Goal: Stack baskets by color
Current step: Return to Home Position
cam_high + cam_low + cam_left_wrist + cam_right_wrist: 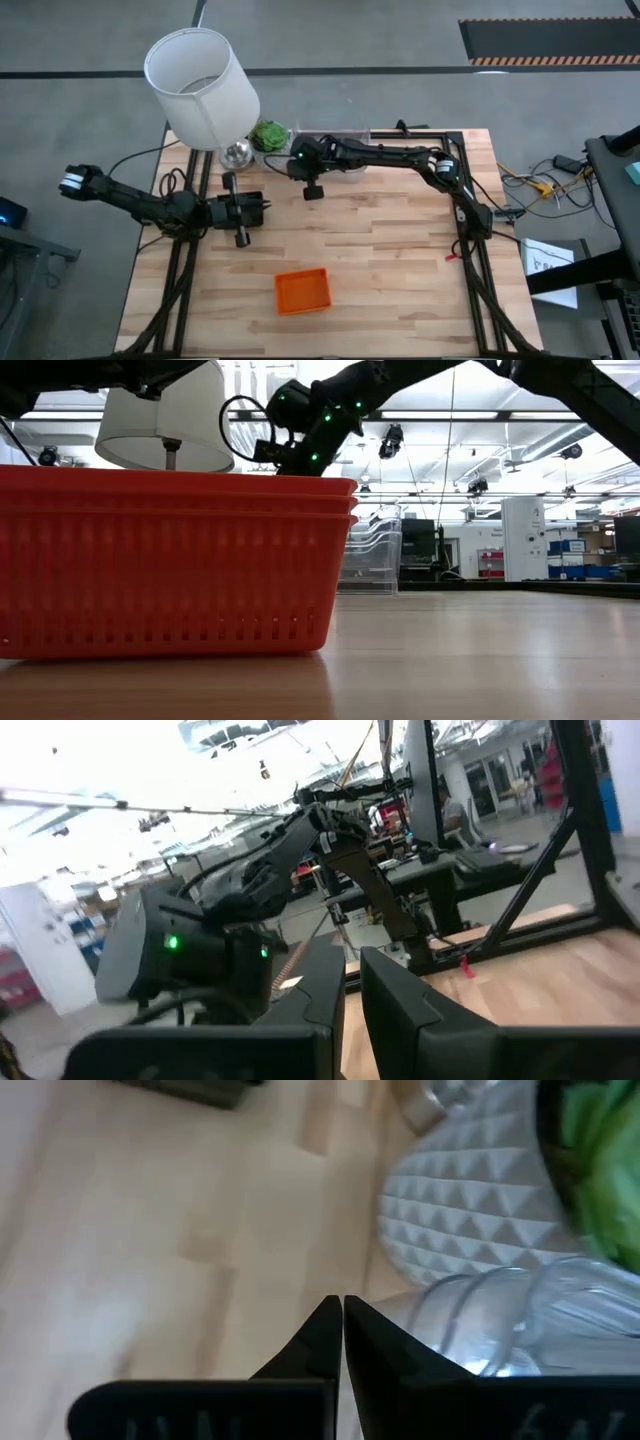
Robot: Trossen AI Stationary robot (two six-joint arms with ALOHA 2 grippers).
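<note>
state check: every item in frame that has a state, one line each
orange baskets: three nested in one stack, upright on the table
clear baskets: nested in one stack, upright, by the plant
right gripper: shut, empty, beside the clear stack
left gripper: shut, empty, over the table's left side
lamp: upright

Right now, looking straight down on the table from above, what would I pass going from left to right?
White lampshade → small green plant → stack of orange baskets → right arm's elbow by the table's right edge.
</note>
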